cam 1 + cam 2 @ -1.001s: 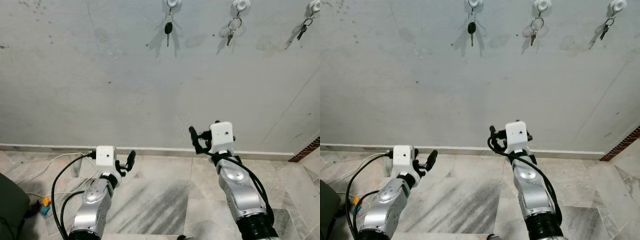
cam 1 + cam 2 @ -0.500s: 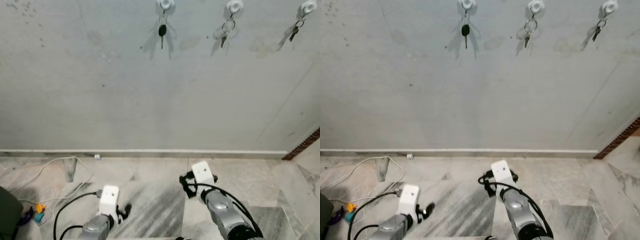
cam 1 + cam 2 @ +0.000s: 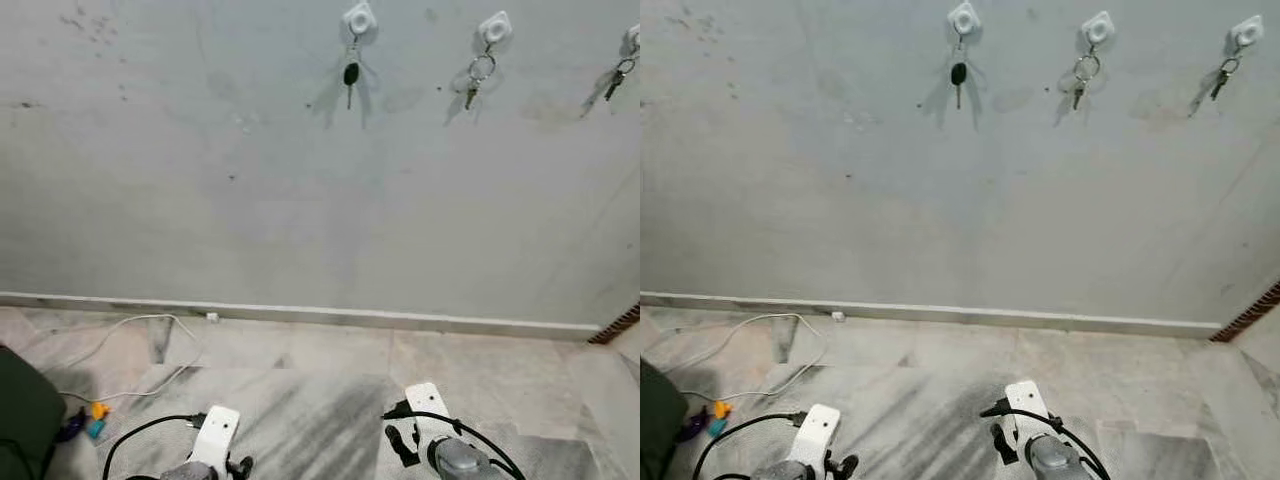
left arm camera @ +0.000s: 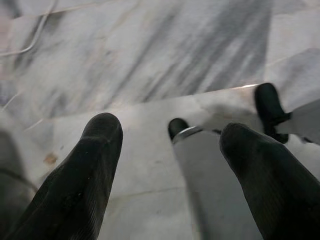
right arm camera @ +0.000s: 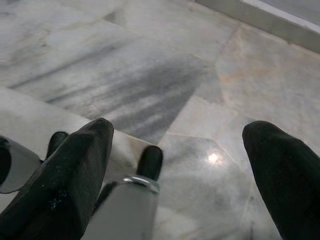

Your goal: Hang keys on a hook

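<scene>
High on the grey plaster wall [image 3: 250, 200] there are three small white square hooks in a row, and each one has keys hanging from it. The first white hook [image 3: 359, 18] holds a single key with a black head [image 3: 350, 76]. The second white hook [image 3: 494, 26] holds a silver ring with small keys [image 3: 476, 78]. The third white hook [image 3: 1246, 32], far to the right, holds a dark bunch of keys [image 3: 1219, 80]. All the keys are up at the top, well apart from both grippers, which are low down by the grey marble floor [image 3: 320, 380]. The left gripper [image 4: 170, 150] has its two black fingers spread wide with nothing between them. The right gripper [image 5: 185, 165] is spread wide too and holds nothing. A thin white cable [image 3: 130, 335] lies on the floor near the wall.
</scene>
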Controlling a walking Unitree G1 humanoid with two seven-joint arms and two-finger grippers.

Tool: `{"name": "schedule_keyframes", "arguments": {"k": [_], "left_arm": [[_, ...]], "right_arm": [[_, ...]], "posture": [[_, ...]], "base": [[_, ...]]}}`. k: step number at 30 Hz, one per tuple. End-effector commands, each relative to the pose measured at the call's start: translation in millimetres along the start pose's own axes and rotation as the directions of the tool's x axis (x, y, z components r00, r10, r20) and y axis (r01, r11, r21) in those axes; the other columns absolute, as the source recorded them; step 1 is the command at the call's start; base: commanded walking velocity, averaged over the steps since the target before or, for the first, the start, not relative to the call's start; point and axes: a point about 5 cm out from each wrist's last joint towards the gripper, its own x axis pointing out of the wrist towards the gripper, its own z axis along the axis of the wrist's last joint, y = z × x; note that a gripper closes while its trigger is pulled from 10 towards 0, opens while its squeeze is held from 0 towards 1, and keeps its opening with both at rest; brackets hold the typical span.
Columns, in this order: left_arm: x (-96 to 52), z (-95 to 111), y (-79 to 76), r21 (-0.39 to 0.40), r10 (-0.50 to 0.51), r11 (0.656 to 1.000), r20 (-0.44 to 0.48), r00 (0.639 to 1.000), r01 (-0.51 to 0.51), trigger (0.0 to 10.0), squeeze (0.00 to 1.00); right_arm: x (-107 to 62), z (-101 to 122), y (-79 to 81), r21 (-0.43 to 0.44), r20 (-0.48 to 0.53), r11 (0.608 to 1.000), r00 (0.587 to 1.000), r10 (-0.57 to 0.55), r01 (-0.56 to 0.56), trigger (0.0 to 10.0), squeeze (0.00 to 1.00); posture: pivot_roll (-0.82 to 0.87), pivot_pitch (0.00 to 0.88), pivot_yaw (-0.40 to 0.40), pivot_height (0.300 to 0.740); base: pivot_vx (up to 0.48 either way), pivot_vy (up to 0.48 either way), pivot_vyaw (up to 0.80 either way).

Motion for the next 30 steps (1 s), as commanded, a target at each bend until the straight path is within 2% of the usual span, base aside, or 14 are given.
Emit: {"name": "schedule_keyframes", "arguments": {"k": [1,7,17,30], "left_arm": [[-0.7,-4.4,1.5,0.016,0.006,1.000,-0.021,1.000,-0.006,10.0,0.00],[0.8,-0.6,-2.5,0.029,0.006,1.000,-0.017,1.000,-0.006,10.0,0.00],[1.3,-7.5,-13.0,0.038,-0.019,0.999,-0.017,1.000,0.019,10.0,0.00],[0.5,-12.9,-12.5,0.036,-0.018,0.999,-0.038,0.999,0.019,10.0,0.00]], "right_arm": [[-1.7,-10.6,-2.5,0.025,-0.046,1.000,0.999,-0.018,0.019,10.0,0.00],[-3.9,-21.9,-0.6,0.067,-0.082,0.998,0.997,0.000,0.006,10.0,0.00],[-2.7,-17.9,4.1,0.015,-0.073,0.999,0.997,0.039,-0.038,10.0,0.00],[-6.7,-34.6,3.9,-0.008,-0.126,0.999,0.991,0.039,-0.041,10.0,0.00]], "posture": [[0.09,0.019,0.062,0.740],[0.08,0.007,0.051,0.740],[0.07,0.020,0.037,0.740],[0.07,0.035,0.028,0.740]], "base": [[0.000,0.000,0.00],[0.000,0.000,0.00],[0.000,0.000,0.00],[0.000,0.000,-0.72]]}}
